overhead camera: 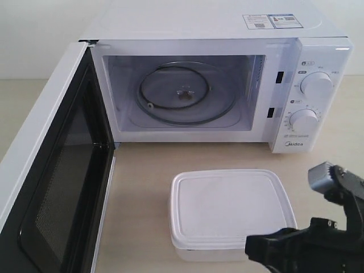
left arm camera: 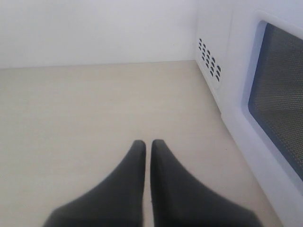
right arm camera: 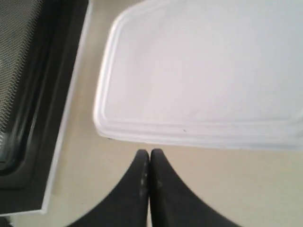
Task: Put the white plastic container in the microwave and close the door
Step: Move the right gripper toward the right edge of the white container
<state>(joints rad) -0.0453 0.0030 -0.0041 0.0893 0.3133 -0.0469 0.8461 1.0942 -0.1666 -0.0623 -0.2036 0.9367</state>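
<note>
Just beside the white plastic container (right arm camera: 199, 71), the right pincer (right arm camera: 150, 152) points toward it, tips pressed together.

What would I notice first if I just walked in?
The big white microwave at the back, its door standing wide open on the left, glass turntable bare inside. In front sits the white plastic container, lid on, with the right gripper shut close by it.

Plain lab-like tabletop: microwave (overhead camera: 216, 23) on bare pale table (overhead camera: 142, 187), blank white wall (left arm camera: 94, 28)
</note>
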